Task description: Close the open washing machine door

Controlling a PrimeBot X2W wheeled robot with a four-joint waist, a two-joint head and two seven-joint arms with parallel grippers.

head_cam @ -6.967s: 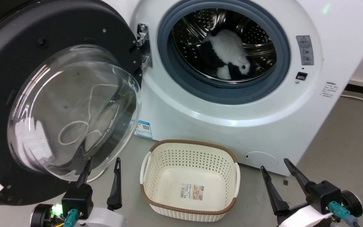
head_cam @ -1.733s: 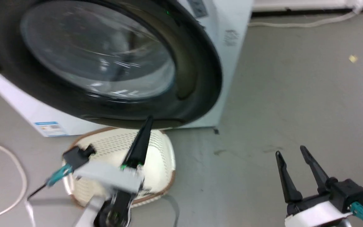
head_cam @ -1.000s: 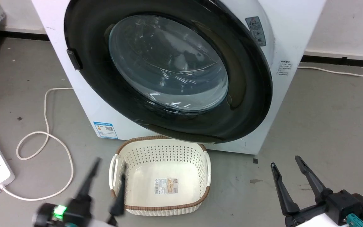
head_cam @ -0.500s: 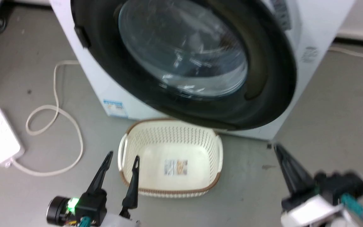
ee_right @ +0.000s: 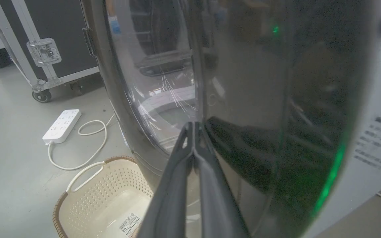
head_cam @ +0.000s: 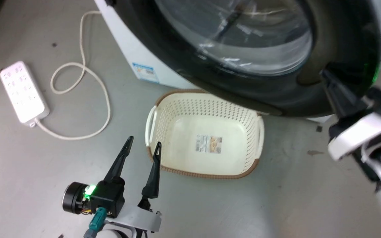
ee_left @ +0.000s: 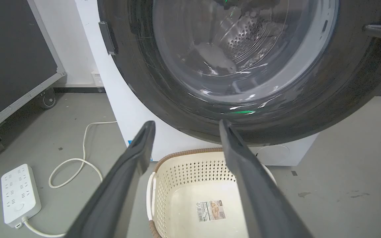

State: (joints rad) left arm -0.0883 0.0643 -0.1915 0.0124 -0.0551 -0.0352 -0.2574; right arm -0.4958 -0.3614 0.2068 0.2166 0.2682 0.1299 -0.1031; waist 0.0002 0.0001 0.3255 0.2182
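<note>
**Door Across the Washer, One Pincer Open and One Closed**

Nearest, on the left, is the left gripper point(head_cam: 144, 141). It hangs over the grey floor point(head_cam: 61, 158). Its two dark fingers stand wide apart and hold nothing.

Just past it, in the middle, sits a cream basket point(head_cam: 210, 110) with small holes and a brown rim. A paper label point(head_cam: 208, 144) lies flat on its bottom. The left gripper's fingertips are near the basket's left handle but do not touch it.

On the right, the right gripper point(ee_right: 192, 125) is raised higher. Its two fingers are pressed together with nothing between them. The tip is right at the door, on its right side. I cannot tell if it touches.

On the far left, a white power strip point(head_cam: 22, 91) lies on the floor, and its pale cord point(head_cam: 106, 109) makes a loop beside it.

Behind the basket is the washing machine door point(head_cam: 243, 84). Its wide black rim and clear glass point(head_cam: 243, 29) lie across the front of the washing machine point(head_cam: 124, 39). The steel drum point(ee_left: 243, 39) shows through the glass. I cannot tell if the door is clicked fully shut. A blue sticker point(head_cam: 146, 71) sits low on the white front, at the left.

Farthest left stands a dark case on wheels point(ee_left: 15, 56).
</note>
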